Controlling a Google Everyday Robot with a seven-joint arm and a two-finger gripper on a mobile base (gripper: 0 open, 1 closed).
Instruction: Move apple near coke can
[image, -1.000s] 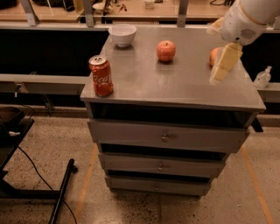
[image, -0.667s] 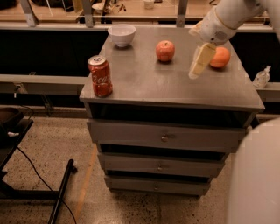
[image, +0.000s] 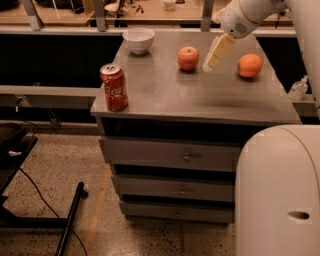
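Note:
The reddish apple (image: 188, 58) sits at the back middle of the grey cabinet top (image: 200, 95). The red coke can (image: 114, 86) stands upright near the front left corner, well apart from the apple. My gripper (image: 210, 64) hangs from the arm at the upper right. It hovers just right of the apple, between it and an orange fruit, and holds nothing that I can see.
An orange fruit (image: 249, 65) lies at the back right. A white bowl (image: 139, 40) stands at the back left. The cabinet has drawers (image: 170, 156) below. Part of my white arm (image: 280, 190) fills the lower right. A small clear bottle (image: 298, 89) sits right of the cabinet.
My gripper has moved left, from the cabinet's right edge past the orange fruit to just beside the apple. The apple, can, bowl and orange fruit have not moved.

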